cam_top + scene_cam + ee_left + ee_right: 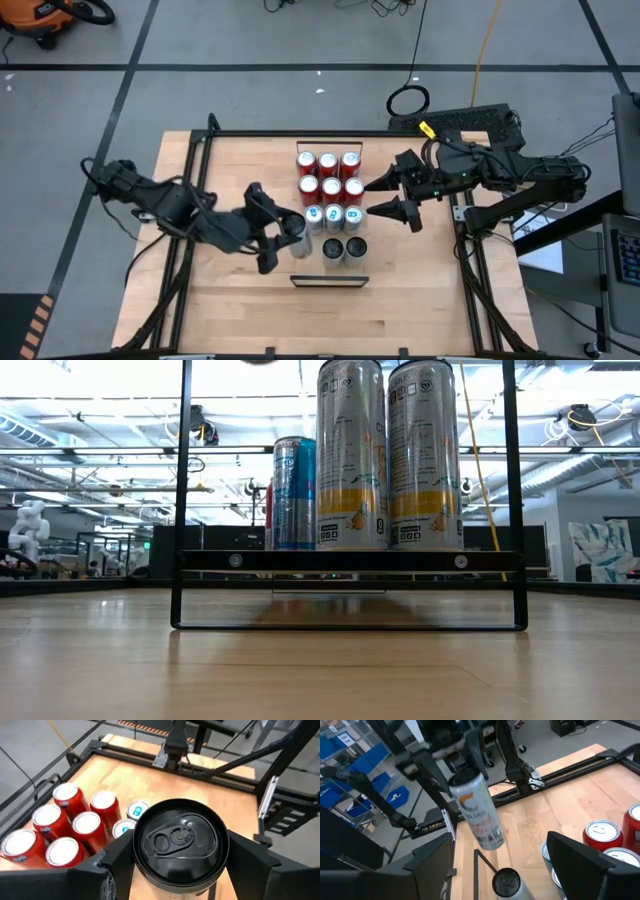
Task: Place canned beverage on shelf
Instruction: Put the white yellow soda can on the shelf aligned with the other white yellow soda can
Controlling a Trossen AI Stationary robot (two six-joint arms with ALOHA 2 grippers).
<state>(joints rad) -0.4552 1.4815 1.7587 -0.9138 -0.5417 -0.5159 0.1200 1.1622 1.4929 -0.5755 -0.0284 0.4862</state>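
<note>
At the shelf (329, 281), on its left-arm side, the left tool (285, 238) is clamped around a tall silver can (299, 238). The right wrist view shows this can (477, 812) off the table (230, 300) and tilted. Its dark top (180, 840) sits between the two fingers (117, 857) in the left wrist view.

From above, the shelf runs back from a thin narrow front bar, with cans on it. Two dark-topped cans (344, 249) stand on it just behind that bar, side by side. Past them is a row of three blue cans (333, 214), then six red cans (328, 175) in two rows of three, farthest from the front bar. All of these are packed close together.

Beside the shelf on the right-arm side, the right tool (378, 197) sits just beside the blue and red cans. Its fingers are spread and hold nothing.

From table height, the shelf (345, 561) is a dark bar on thin black uprights. Two tall silver cans (390, 455) rise above the bar with their bases hidden, so this view alone does not show whether they rest on the shelf or behind it. A blue can (295, 490) is partly covered by them, and only a sliver of red shows past it. Neither tool appears in this view. In the left wrist view the held can blocks most of the blue cans and only parts of the shelf's frame show.
</note>
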